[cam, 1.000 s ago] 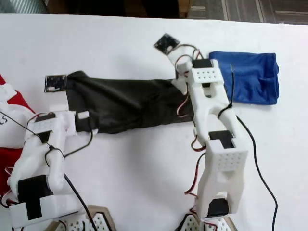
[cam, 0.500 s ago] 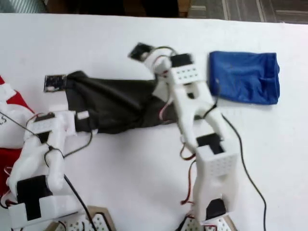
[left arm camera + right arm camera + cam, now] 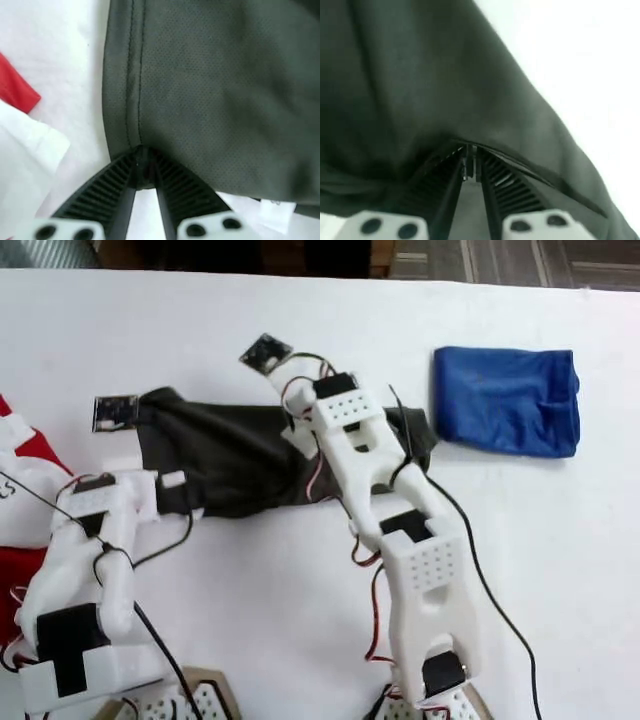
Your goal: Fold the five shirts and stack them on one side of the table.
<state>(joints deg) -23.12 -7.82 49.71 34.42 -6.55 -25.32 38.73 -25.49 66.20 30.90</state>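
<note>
A dark grey shirt (image 3: pixel 235 450) lies stretched across the middle of the white table. My left gripper (image 3: pixel 144 172) is shut on its hemmed edge (image 3: pixel 131 90), at the shirt's left end (image 3: pixel 160 485) in the high view. My right gripper (image 3: pixel 470 167) is shut on a fold of the same shirt (image 3: pixel 420 85); the right arm's head (image 3: pixel 335 415) sits over the shirt's right part, with cloth draped past it toward the right. A folded blue shirt (image 3: pixel 507 400) rests at the right side. Red and white shirts (image 3: pixel 18 490) are piled at the left edge.
Two small dark square camera boards sit on the grippers, one by the shirt's left end (image 3: pixel 115 411) and one behind the right arm (image 3: pixel 265 352). Bare white table (image 3: pixel 560 570) stretches along the front right and the far side. Cables trail from both arms.
The right arm has swung left across the table, and the grey shirt's right end now shows to the right of it. The left arm has stayed put, still gripping the hem.
</note>
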